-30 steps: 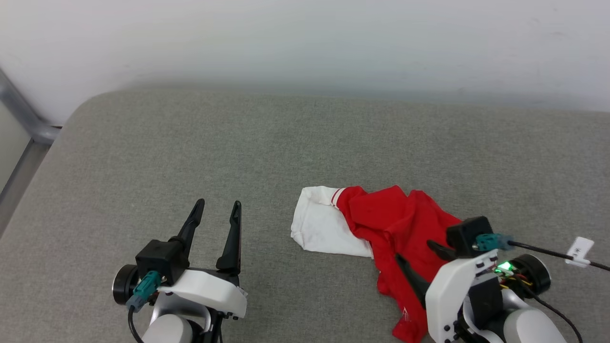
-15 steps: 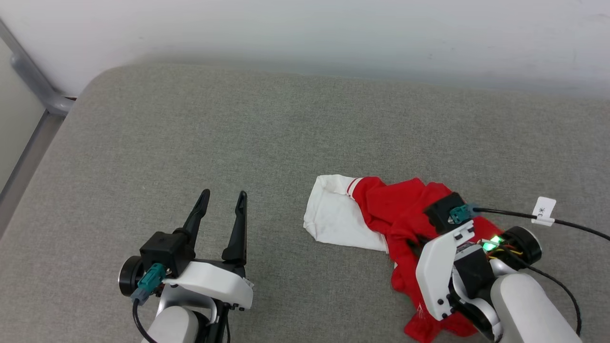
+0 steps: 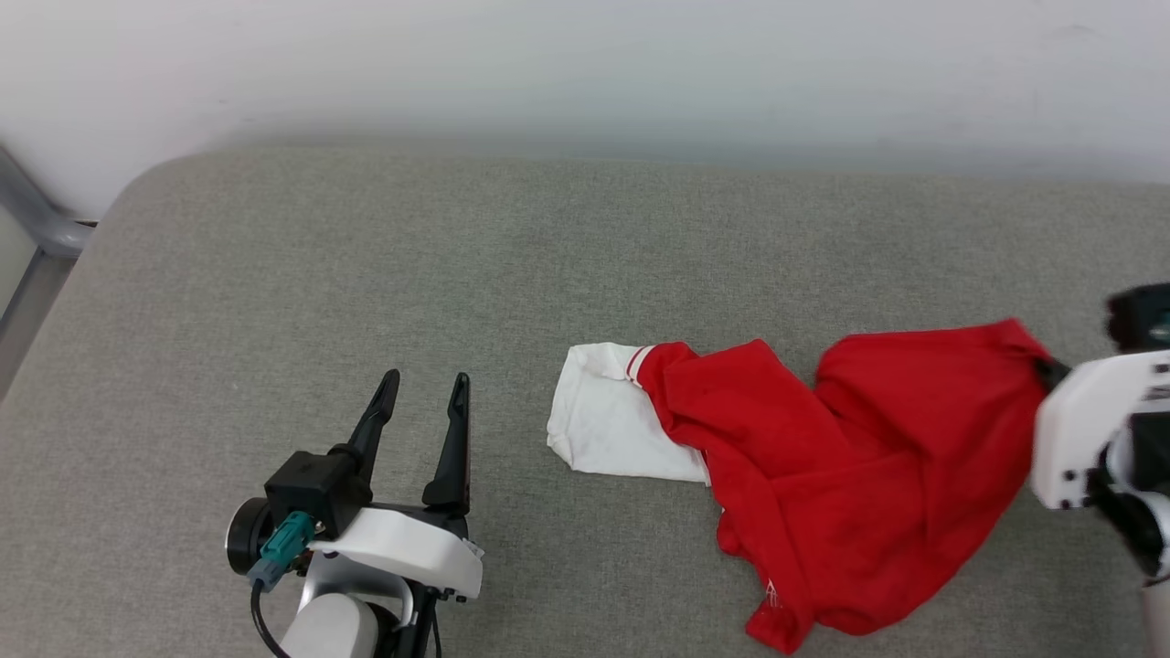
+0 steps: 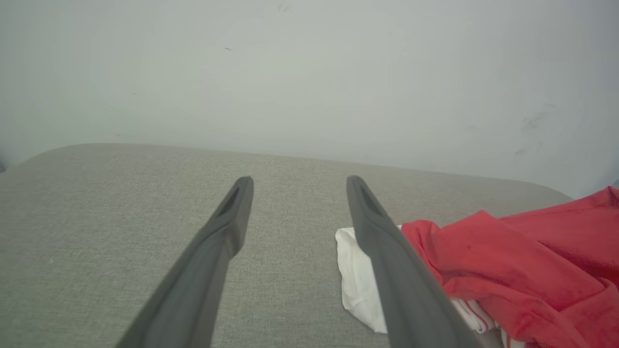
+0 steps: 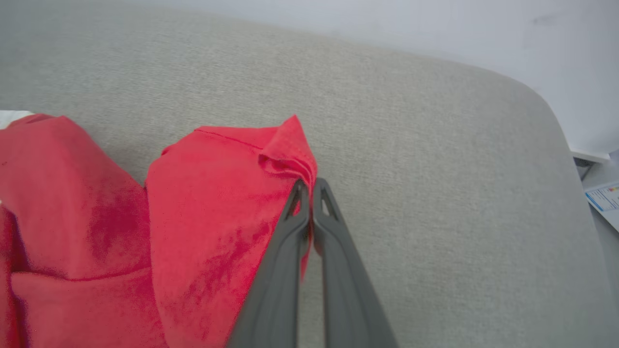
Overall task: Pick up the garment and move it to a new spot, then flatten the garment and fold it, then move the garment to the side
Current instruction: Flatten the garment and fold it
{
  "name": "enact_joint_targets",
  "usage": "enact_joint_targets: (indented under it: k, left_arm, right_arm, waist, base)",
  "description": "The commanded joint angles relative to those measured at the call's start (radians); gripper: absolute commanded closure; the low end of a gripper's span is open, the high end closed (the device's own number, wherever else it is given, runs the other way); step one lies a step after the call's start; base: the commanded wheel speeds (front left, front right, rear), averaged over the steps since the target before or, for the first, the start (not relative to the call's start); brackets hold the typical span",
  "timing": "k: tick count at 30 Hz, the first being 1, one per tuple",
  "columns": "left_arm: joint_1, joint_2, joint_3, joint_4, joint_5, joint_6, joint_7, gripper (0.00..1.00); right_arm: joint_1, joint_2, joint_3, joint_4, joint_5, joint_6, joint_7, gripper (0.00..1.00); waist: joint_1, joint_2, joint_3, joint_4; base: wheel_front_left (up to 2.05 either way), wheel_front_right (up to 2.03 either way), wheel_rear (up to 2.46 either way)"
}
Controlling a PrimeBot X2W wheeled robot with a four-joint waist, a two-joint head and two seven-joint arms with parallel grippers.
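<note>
Bright red garment (image 3: 850,493) — white sleeve (image 3: 603,439), red-striped cuff (image 3: 640,362) — grey flecked cushion (image 3: 411,274).

Grey cushion (image 3: 457,256) against white wall (image 3: 585,64)

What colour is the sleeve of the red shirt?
The thin fabric sleeve is white with red stripe trim, clearest in the head view.

Red garment (image 5: 213,208) fold pinched between right gripper (image 5: 310,184) fingers, grey cushion (image 5: 435,159) beneath
</note>
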Motion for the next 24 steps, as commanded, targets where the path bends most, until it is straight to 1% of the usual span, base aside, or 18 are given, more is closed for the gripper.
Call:
enact_joint_targets:
  k: [1, 5, 8, 10, 11, 12, 13, 15, 18, 21, 24]
  left_arm:
    - [0.002, -0.002, 0.005, 0.003, 0.009, -0.005, -0.002, 0.00]
    - [-0.011, -0.009, 0.007, 0.005, 0.016, -0.015, -0.002, 0.00]
    - [-0.012, -0.012, 0.012, 0.011, 0.018, -0.018, -0.002, 0.00]
    - [-0.012, -0.013, 0.016, 0.013, 0.020, -0.021, -0.002, 0.00]
    - [-0.012, -0.013, 0.019, 0.016, 0.020, -0.022, -0.002, 0.00]
    - [-0.012, -0.013, 0.021, 0.019, 0.021, -0.023, -0.002, 0.00]
    - [-0.011, -0.013, 0.024, 0.020, 0.023, -0.024, -0.002, 0.00]
    - [-0.008, -0.013, 0.028, 0.023, 0.025, -0.027, -0.002, 0.00]
    - [0.001, -0.014, 0.031, 0.029, 0.027, -0.029, -0.002, 0.00]
    - [0.012, -0.012, 0.033, 0.032, 0.032, -0.030, -0.002, 0.00]
    - [0.024, -0.009, 0.034, 0.034, 0.033, -0.026, -0.002, 0.00]
  right_arm:
    - [-0.002, -0.008, -0.055, 0.025, -0.003, -0.001, 0.000, 1.00]
    - [0.021, -0.034, -0.200, 0.108, -0.021, -0.001, -0.033, 1.00]
    - [0.044, -0.029, -0.298, 0.173, -0.033, -0.001, -0.074, 1.00]
    - [0.059, -0.017, -0.344, 0.213, -0.039, -0.001, -0.108, 1.00]
    - [0.063, -0.008, -0.362, 0.236, -0.040, -0.001, -0.124, 0.95]
    - [0.065, 0.002, -0.373, 0.255, -0.036, -0.001, -0.143, 0.56]
    - [0.066, 0.006, -0.380, 0.273, -0.039, -0.001, -0.164, 0.00]
    - [0.060, 0.028, -0.399, 0.294, -0.025, -0.001, -0.228, 0.00]
    - [0.051, 0.066, -0.422, 0.291, -0.011, -0.001, -0.365, 0.00]
    - [0.067, 0.094, -0.411, 0.262, -0.006, -0.001, -0.502, 0.00]
    - [0.094, 0.106, -0.378, 0.231, 0.003, -0.001, -0.601, 0.00]
  waist:
    - [0.0000, 0.0000, 0.005, -0.005]
    - [0.0000, 0.0000, 0.020, -0.005]
    - [0.0000, 0.0000, 0.028, -0.004]
    - [0.0000, 0.0000, 0.033, -0.004]
    - [0.0000, 0.0000, 0.034, -0.005]
    - [0.0000, 0.0000, 0.035, -0.005]
    - [0.0000, 0.0000, 0.035, -0.006]
    - [0.0000, 0.0000, 0.032, -0.010]
    - [0.0000, 0.0000, 0.019, -0.014]
    - [0.0000, 0.0000, 0.000, -0.019]
    - [0.0000, 0.0000, -0.024, -0.026]
  base:
    - [0.00, 0.00, 0.00]
    - [0.00, 0.00, 0.00]
    - [0.00, 0.00, 0.00]
    - [0.00, 0.00, 0.00]
    - [0.00, 0.00, 0.00]
    - [0.00, 0.00, 0.00]
    - [0.00, 0.00, 0.00]
    - [0.00, 0.00, 0.00]
    - [0.00, 0.00, 0.00]
    - [0.00, 0.00, 0.00]
    - [0.00, 0.00, 0.00]
